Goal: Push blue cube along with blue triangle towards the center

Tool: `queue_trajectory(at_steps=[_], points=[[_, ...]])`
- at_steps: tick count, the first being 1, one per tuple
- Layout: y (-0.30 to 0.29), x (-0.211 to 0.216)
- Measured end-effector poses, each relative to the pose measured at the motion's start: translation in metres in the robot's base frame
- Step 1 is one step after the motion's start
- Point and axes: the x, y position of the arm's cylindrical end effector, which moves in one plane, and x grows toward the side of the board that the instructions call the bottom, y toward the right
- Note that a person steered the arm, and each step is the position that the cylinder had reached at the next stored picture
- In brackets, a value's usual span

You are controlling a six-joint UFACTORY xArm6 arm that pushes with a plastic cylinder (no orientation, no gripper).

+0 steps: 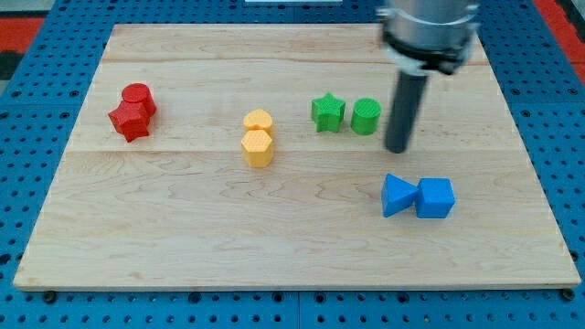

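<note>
You are looking at a pale wooden worktop point(183, 238) lying on a blue pegboard point(27, 137). The arm point(430, 32) enters from the worktop's far edge near its right corner; its upper body is cut off by the view's top. There is no gripper here, only a dark rod, so nothing can be spread or pinched. My tip point(398, 149) rests on the worktop just to the right of the green cylinder point(366, 116).

The blue triangle point(398, 195) and the blue cube point(435, 197) sit side by side, touching, in the right half of the worktop, nearer the front edge. The triangle is on the left, the cube on the right. My tip is above them toward the far edge, apart from both.

A green star point(327, 112) stands just left of the green cylinder. Two yellow blocks point(259, 137) touch near the middle; their exact shapes are hard to make out. Two red blocks point(133, 111) cluster near the left edge, one partly hiding the other.
</note>
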Motion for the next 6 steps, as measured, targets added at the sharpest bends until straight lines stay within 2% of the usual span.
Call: queue_trajectory(at_steps=[1, 2, 3, 4, 5, 6], points=[[0.058, 0.016], [0.106, 0.056], [0.054, 0.085], [-0.024, 0.098], [-0.066, 0.098], [-0.076, 0.084]])
